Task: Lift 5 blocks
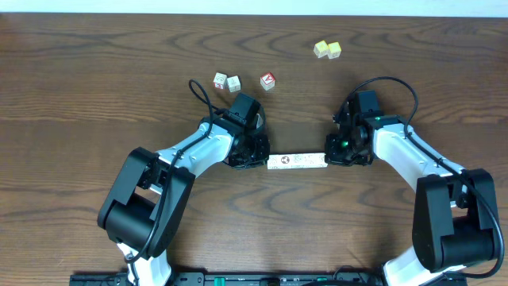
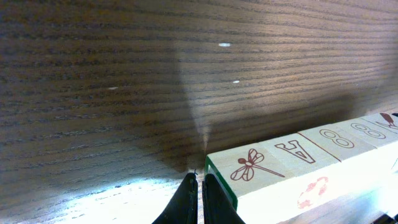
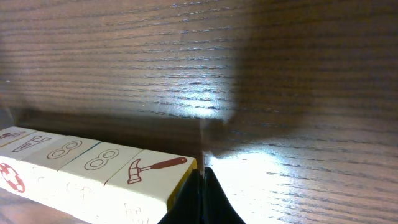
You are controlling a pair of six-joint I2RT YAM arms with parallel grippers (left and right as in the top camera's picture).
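The 5 blocks form one tight whitish row between my two grippers, mid-table. My left gripper is shut, with nothing between its fingers, and its tips press the row's left end. Up close, that gripper touches the green-edged dragonfly block; an A block and two 8 blocks follow. My right gripper is shut too and pushes on the right end. In its own view the gripper meets the hammer block. Whether the row rests on the table or hangs just above it, I cannot tell.
Behind the left arm sit two small pictured cubes and a cube with a red-and-white top. Two pale yellow cubes lie at the back right. The dark wooden table extends on all sides.
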